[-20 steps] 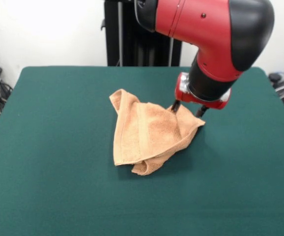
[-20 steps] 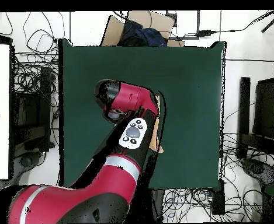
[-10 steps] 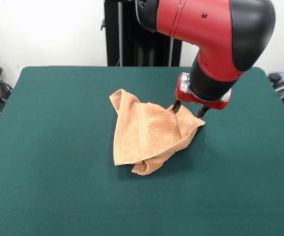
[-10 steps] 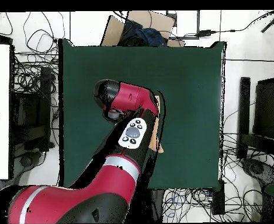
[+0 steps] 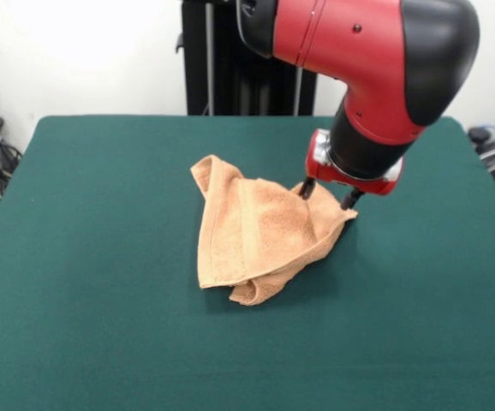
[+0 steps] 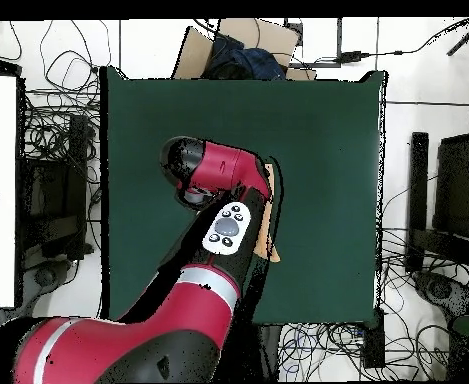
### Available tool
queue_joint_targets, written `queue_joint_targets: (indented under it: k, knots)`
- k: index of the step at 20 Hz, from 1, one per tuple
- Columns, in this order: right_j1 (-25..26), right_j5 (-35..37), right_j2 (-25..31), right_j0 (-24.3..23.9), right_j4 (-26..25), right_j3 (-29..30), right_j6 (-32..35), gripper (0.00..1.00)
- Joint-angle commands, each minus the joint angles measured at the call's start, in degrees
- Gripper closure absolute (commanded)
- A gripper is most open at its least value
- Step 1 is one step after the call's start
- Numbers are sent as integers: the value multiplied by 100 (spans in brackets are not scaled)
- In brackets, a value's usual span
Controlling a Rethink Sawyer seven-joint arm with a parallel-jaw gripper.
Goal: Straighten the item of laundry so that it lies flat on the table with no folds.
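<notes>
Dark green cloth covers a large rectangular surface (image 5: pixel 102 325) set against a white wall, with cables on the floor at both sides. Near its middle, a little toward the far edge, lies a small peach-orange towel (image 5: pixel 252 235), bunched into a rough triangle with layers folded over one another and a rolled lump at its near corner. A red and black robot arm (image 5: pixel 376 60) comes down from above. Its gripper (image 5: pixel 326 193) is at the towel's right-hand corner, two dark fingertips (image 5: pixel 307 187) spread apart on either side of that corner, not yet closed on the cloth. From overhead the arm hides nearly all of the towel.

Judging by this, the step in hand is taking hold of the corner. The next move likely calls for closing on the cloth, then drawing it outward so the layers unfold.
</notes>
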Motion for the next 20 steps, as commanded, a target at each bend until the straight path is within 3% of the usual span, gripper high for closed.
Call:
queue_joint_targets:
  k: [1, 20]
  knots:
    - [286, -514, 386, 10, 204, 581, 1759, 0]
    - [268, -750, 446, 45, 302, 836, 1817, 0]
